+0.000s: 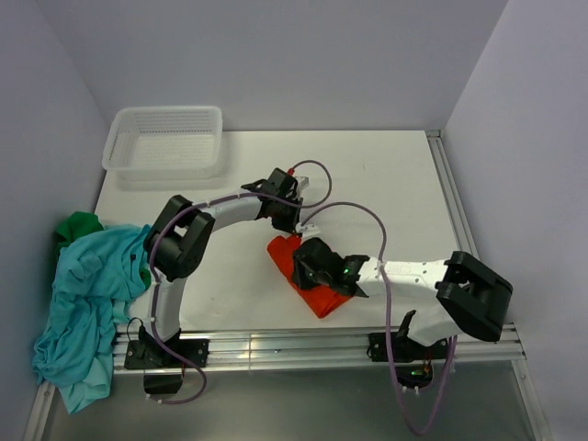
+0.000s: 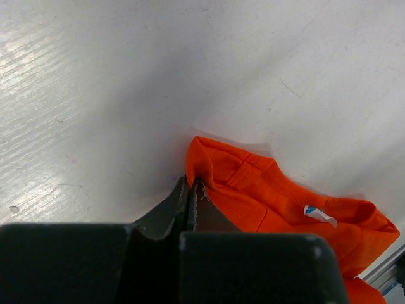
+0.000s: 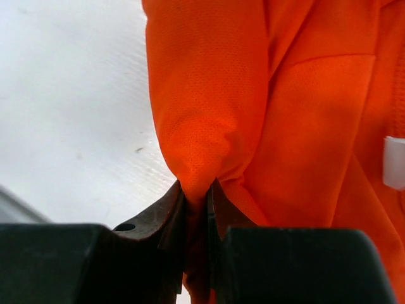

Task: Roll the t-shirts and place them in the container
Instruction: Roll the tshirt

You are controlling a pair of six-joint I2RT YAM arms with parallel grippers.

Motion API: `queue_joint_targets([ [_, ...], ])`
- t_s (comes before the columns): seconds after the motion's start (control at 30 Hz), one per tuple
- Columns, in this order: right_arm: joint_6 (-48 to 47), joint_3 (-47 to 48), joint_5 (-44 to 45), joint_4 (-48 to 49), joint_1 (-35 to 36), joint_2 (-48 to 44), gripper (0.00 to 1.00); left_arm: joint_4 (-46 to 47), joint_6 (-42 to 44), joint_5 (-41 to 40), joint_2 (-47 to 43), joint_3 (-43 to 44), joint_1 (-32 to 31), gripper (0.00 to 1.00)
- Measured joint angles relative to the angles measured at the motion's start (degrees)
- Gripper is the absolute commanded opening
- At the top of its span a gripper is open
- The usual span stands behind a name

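Note:
An orange-red t-shirt point(image 1: 320, 298) lies folded into a narrow band near the middle of the table, between the two arms. My left gripper point(image 1: 294, 231) is shut on a thin fold at the band's far corner; in the left wrist view its jaws point(image 2: 192, 184) pinch the cloth edge of the orange-red t-shirt point(image 2: 285, 209). My right gripper point(image 1: 307, 266) sits over the band's middle. In the right wrist view it point(image 3: 197, 190) is shut on a thicker bunch of the orange-red t-shirt point(image 3: 253, 114). A teal-blue t-shirt point(image 1: 87, 285) and a dark green t-shirt point(image 1: 78, 225) lie heaped at the table's left edge.
A white mesh basket point(image 1: 165, 138) stands at the far left corner of the table. An aluminium rail point(image 1: 303, 347) runs along the near edge by the arm bases. Grey walls close in on the left, back and right.

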Motion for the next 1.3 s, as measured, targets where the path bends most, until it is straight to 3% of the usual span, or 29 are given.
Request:
queue_joint_targets([
  [0.3,2.8,-11.7,-28.6,21.8,-16.2,-0.6,0.00,-0.2,0.1,0.5,0.0,0.0,0.5,0.00],
  [0.57,11.8,-15.3,-52.2,45.0,-28.5,14.5,0.00,-1.1,0.3,-0.8,-0.4,0.0,0.9,0.07],
  [0.67,17.9,-15.9,-59.6,56.7,-32.1,22.9,0.00,-1.6,0.3,-2.5,-1.3,-0.9,1.2,0.28],
  [0.7,20.1,-16.2,-61.6,60.7,-33.0,25.5,0.00,-1.5,0.2,-2.8,-1.8,-1.3,1.4,0.40],
  [0.8,24.9,-16.8,-65.3,70.1,-34.6,31.1,0.00,-2.3,0.2,-5.3,-3.6,-2.4,2.0,0.55],
  [0.97,28.1,-17.2,-67.1,76.4,-35.4,34.3,0.00,-3.7,-0.2,-8.3,-6.2,-4.4,3.3,0.64],
  [1.07,28.0,-17.3,-67.1,76.3,-35.6,34.2,0.00,-3.6,-1.5,-8.7,-10.3,-7.6,4.1,0.78],
  [1.13,27.6,-17.3,-67.0,75.8,-35.7,34.0,0.00,-3.6,-3.0,-9.3,-14.3,-9.8,4.5,0.82],
  [1.17,27.4,-17.3,-67.0,75.3,-35.7,33.8,0.00,-3.5,-3.7,-9.7,-16.7,-10.9,4.8,0.97],
  [1.3,26.3,-17.3,-66.9,73.2,-35.8,32.8,0.00,-1.6,-7.6,-11.3,-26.8,-15.7,5.6,0.99],
])
